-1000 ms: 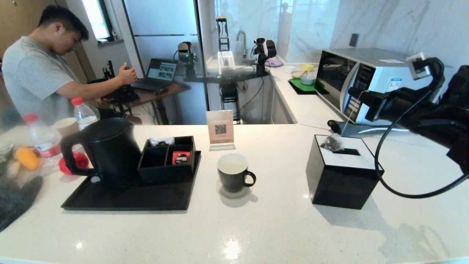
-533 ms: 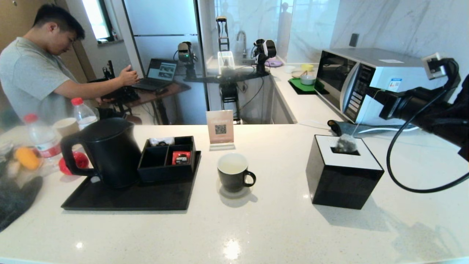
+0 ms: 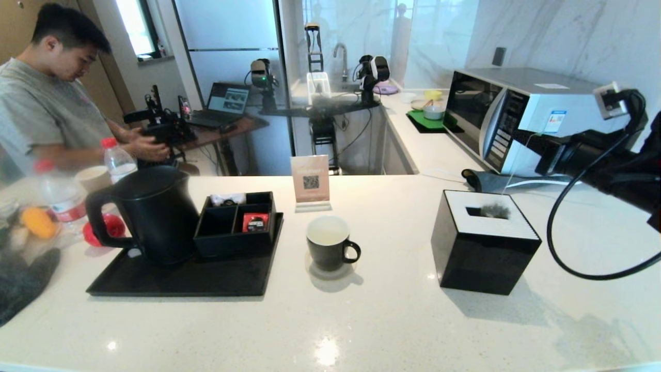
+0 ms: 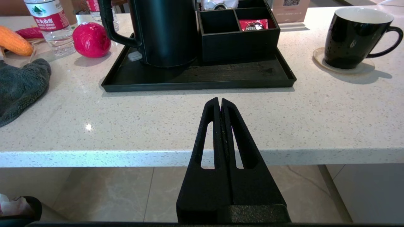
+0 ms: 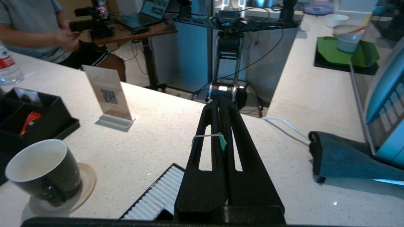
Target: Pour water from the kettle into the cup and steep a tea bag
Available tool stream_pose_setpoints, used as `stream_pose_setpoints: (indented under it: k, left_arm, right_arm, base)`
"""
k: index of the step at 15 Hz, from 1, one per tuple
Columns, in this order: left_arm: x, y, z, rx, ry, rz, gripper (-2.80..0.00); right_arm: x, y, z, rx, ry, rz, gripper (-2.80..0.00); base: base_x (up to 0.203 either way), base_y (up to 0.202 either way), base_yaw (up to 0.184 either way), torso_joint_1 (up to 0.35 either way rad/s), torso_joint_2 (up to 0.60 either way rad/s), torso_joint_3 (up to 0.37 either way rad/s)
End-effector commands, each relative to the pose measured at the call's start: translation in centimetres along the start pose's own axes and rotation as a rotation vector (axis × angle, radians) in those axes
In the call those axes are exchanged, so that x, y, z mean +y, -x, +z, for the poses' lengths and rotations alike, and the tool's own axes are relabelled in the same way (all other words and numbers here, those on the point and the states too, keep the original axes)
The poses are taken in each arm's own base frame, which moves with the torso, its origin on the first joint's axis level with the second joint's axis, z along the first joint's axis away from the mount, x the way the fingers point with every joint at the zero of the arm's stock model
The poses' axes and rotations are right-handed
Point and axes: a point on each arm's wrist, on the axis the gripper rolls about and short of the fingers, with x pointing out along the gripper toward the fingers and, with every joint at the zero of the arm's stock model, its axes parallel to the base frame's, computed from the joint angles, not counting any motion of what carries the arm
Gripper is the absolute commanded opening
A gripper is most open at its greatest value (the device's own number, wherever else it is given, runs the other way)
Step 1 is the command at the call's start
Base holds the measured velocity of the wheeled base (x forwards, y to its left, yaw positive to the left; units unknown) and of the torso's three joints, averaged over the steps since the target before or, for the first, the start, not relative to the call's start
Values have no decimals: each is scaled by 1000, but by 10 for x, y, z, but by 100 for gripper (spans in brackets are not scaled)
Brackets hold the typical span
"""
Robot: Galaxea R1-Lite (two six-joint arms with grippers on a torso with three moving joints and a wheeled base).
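The black kettle (image 3: pixel 150 212) (image 4: pixel 164 31) stands on the black tray's (image 3: pixel 181 281) left end. At the counter's middle the black cup (image 3: pixel 329 243) (image 4: pixel 353 37) (image 5: pixel 41 170) rests on a coaster; I cannot make out water against its white inside. My right gripper (image 3: pixel 518 135) (image 5: pixel 221 102) hovers over the black box (image 3: pixel 483 248), shut on the tea bag's teal tag (image 5: pixel 223 143). From it a string runs down to the blurred tea bag (image 3: pixel 494 210) at the box's top slot. My left gripper (image 4: pixel 220 101) is shut and empty, low before the counter's front edge.
A compartmented organizer (image 3: pixel 237 222) shares the tray. A QR sign (image 3: pixel 310 181) stands behind the cup, and a microwave (image 3: pixel 516 108) sits at back right with a dark cloth (image 5: pixel 347 160) before it. Bottles, a red fruit (image 4: pixel 91 39) and a grey cloth (image 4: pixel 19 85) crowd the left.
The tea bag has swung from the box's left top edge rightward and sunk to the slot. My right arm drew back to the right. The person at back left shifted.
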Motion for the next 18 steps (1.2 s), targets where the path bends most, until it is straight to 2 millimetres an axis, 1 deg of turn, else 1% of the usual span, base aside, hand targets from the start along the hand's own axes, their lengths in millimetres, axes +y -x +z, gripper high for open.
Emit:
stream_pose_setpoints:
  k: [1, 2, 5, 7, 8, 11, 13, 17, 18]
  left_arm:
    - [0, 0, 0, 0, 0, 1, -280]
    - [0, 0, 0, 0, 0, 1, -280]
    - [0, 0, 0, 0, 0, 1, -280]
    - [0, 0, 0, 0, 0, 1, -280]
    - [0, 0, 0, 0, 0, 1, -280]
    - [0, 0, 0, 0, 0, 1, -280]
    - [0, 0, 0, 0, 0, 1, -280]
    - [0, 0, 0, 0, 0, 1, -280]
    - [0, 0, 0, 0, 0, 1, -280]
  right_arm:
    - [10, -4, -5, 11, -8, 41, -280]
    - [16, -6, -9, 25, -14, 61, -280]
    - [26, -4, -43, 100, -48, 90, -280]
    - [26, -6, -59, 74, -45, 98, -280]
    - [25, -7, -64, 65, -43, 98, -280]
    - [24, -8, -62, 58, -43, 98, -280]
    - [23, -11, -56, 35, -41, 97, -280]
    - [12, -32, -13, -108, -72, 89, -280]
    - [10, -36, -4, -117, -83, 89, -280]
  base:
    - [0, 0, 0, 0, 0, 0]
    - [0, 0, 0, 0, 0, 0]
    - [0, 0, 0, 0, 0, 0]
    - [0, 0, 0, 0, 0, 0]
    - [0, 0, 0, 0, 0, 0]
    - [0, 0, 0, 0, 0, 0]
    - [0, 0, 0, 0, 0, 0]
    - [0, 0, 0, 0, 0, 0]
    - [0, 0, 0, 0, 0, 0]
